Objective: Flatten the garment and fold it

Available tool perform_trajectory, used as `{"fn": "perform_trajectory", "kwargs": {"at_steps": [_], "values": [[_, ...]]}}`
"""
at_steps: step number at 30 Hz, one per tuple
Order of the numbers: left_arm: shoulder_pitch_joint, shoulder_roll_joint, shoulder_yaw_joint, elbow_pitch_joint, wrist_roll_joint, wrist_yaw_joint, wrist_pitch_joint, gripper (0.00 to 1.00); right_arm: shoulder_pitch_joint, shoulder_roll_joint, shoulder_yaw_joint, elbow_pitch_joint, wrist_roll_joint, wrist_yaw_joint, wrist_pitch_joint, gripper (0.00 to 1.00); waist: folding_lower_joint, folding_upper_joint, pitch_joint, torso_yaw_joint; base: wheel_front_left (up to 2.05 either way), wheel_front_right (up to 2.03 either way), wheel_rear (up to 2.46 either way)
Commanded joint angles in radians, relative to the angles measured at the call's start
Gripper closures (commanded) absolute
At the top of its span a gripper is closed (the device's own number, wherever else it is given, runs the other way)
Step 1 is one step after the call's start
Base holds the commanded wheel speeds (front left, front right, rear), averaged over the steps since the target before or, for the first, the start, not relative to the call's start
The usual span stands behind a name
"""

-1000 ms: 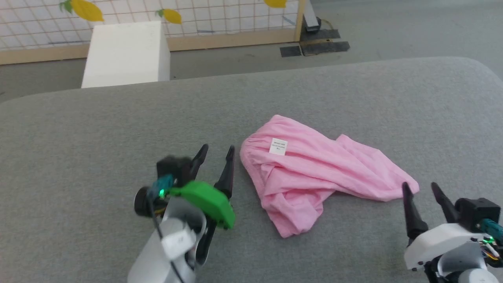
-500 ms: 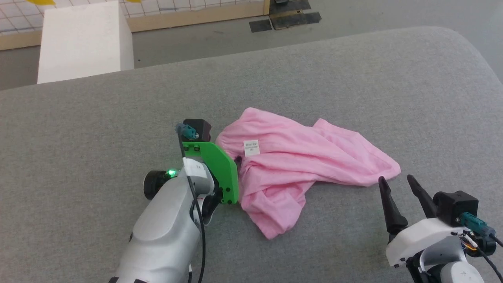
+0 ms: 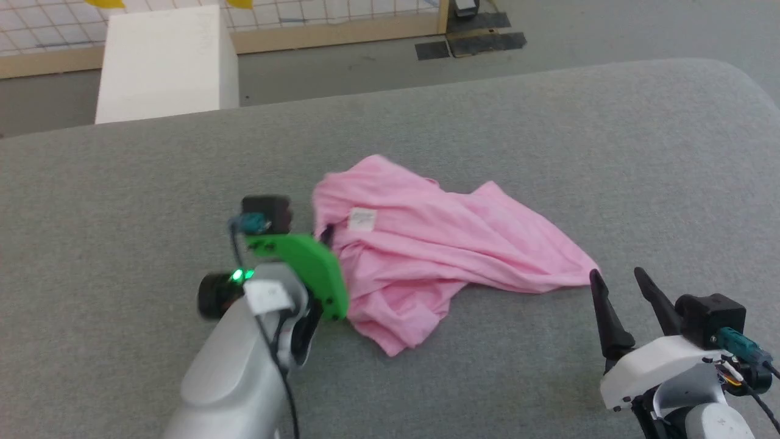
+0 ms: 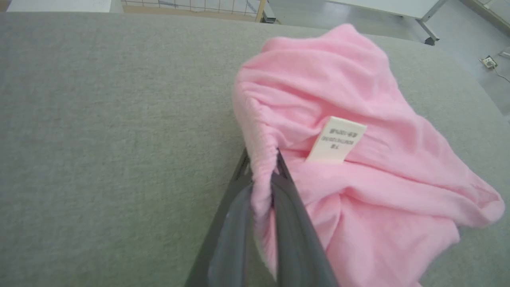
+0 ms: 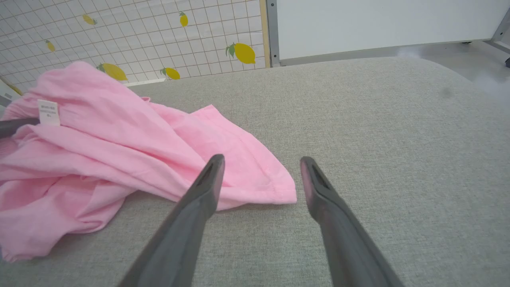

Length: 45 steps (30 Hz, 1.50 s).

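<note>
Nearest the robot, at the lower right, the right gripper [image 3: 616,273] has its fingers spread and empty, just beside the free hem corner [image 5: 279,191] of the garment [image 3: 439,244]. The left gripper [image 4: 261,153] pinches the gathered waistband [image 4: 255,131], near the white label [image 4: 336,139]. The garment lies crumpled in the middle of the grey padded surface [image 3: 548,122]. I judge it light, soft and limp, so hem corners and waistband ends are the best holds. Beyond, a white box [image 3: 164,61] stands on the floor, well apart, hindering nothing.
</note>
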<state>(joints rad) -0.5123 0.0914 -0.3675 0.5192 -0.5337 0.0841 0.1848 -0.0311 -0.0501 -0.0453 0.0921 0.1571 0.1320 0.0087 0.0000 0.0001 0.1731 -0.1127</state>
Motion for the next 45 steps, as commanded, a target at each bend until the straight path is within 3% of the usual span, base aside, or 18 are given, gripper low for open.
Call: {"fn": "perform_trajectory", "kwargs": {"at_steps": [1, 7, 11, 17, 18, 19, 20, 22, 23, 24, 25, 26, 31, 37, 45], "values": [[0.048, 0.026, 0.013, -0.021, 0.002, 0.017, -0.017, 1.0, -0.007, 0.0, -0.004, -0.007, -0.01, -0.001, 0.002, 0.0, 0.0, -0.0001, -0.021, 0.031, 0.0, 0.0, 0.0], [0.221, 0.086, 0.031, -0.177, 0.001, 0.053, -0.036, 1.0, -0.017, 0.0, -0.007, -0.002, -0.045, -0.001, 0.025, 0.0, 0.0, -0.0001, -0.023, 0.088, 0.0, 0.0, 0.0], [0.281, 0.096, 0.028, -0.257, -0.002, 0.063, -0.041, 1.0, -0.077, 0.0, -0.003, 0.037, -0.084, -0.001, 0.074, 0.0, 0.0, -0.0001, -0.009, 0.124, 0.0, 0.0, 0.0], [0.318, 0.084, 0.023, -0.294, -0.006, 0.082, -0.048, 1.0, -0.219, 0.0, 0.007, 0.187, -0.116, -0.001, 0.247, 0.0, 0.0, -0.0001, 0.011, 0.158, 0.0, 0.0, 0.0], [0.321, 0.08, 0.02, -0.294, -0.009, 0.081, -0.048, 0.84, -0.244, 0.0, 0.013, 0.223, -0.123, -0.001, 0.294, 0.0, 0.0, -0.0001, 0.016, 0.165, 0.0, 0.0, 0.0], [0.324, 0.076, 0.017, -0.293, -0.01, 0.081, -0.052, 0.07, -0.267, 0.0, 0.025, 0.256, -0.128, -0.001, 0.337, 0.0, 0.0, -0.0001, 0.019, 0.171, 0.0, 0.0, 0.0], [0.325, 0.073, 0.015, -0.292, -0.01, 0.08, -0.057, 0.0, -0.284, 0.0, 0.031, 0.279, -0.129, -0.001, 0.368, 0.0, 0.0, -0.0001, 0.022, 0.176, 0.0, 0.0, 0.0], [0.329, 0.067, 0.012, -0.287, -0.014, 0.074, -0.067, 0.0, -0.311, 0.0, 0.053, 0.325, -0.147, -0.001, 0.443, 0.0, 0.0, -0.0001, 0.026, 0.186, 0.0, 0.0, 0.0], [0.331, 0.066, 0.012, -0.283, -0.015, 0.073, -0.075, 0.0, -0.319, 0.0, 0.066, 0.345, -0.152, -0.001, 0.484, 0.05, 0.0, -0.0001, 0.026, 0.19, 0.0, 0.0, 0.0], [0.334, 0.065, 0.014, -0.281, -0.015, 0.073, -0.083, 0.0, -0.323, 0.0, 0.073, 0.354, -0.154, -0.001, 0.513, 0.51, 0.0, -0.0001, 0.026, 0.193, 0.0, 0.0, 0.0], [0.338, 0.064, 0.015, -0.278, -0.017, 0.072, -0.093, 0.0, -0.326, 0.0, 0.079, 0.357, -0.163, -0.001, 0.536, 0.71, 0.0, -0.0001, 0.025, 0.196, 0.0, 0.0, 0.0], [0.341, 0.063, 0.018, -0.278, -0.018, 0.071, -0.104, 0.0, -0.326, 0.0, 0.077, 0.353, -0.169, -0.001, 0.544, 1.0, 0.0, -0.0001, 0.023, 0.199, 0.0, 0.0, 0.0], [0.367, 0.069, 0.044, -0.279, -0.024, 0.069, -0.18, 0.0, -0.297, 0.0, 0.038, 0.296, -0.17, -0.001, 0.492, 1.0, 0.0, -0.0001, -0.004, 0.204, 0.0, 0.0, 0.0], [0.393, 0.089, 0.052, -0.293, -0.019, 0.055, -0.233, 0.0, -0.214, 0.0, -0.085, 0.188, -0.162, -0.001, 0.403, 1.0, 0.0, -0.0001, -0.048, 0.192, 0.0, 0.0, 0.0], [0.329, 0.077, 0.004, -0.325, -0.038, 0.017, -0.148, 0.0, -0.099, 0.0, -0.141, 0.063, -0.127, -0.001, 0.397, 1.0, 0.0, -0.0001, -0.056, 0.159, 0.0, 0.0, 0.0]]}}
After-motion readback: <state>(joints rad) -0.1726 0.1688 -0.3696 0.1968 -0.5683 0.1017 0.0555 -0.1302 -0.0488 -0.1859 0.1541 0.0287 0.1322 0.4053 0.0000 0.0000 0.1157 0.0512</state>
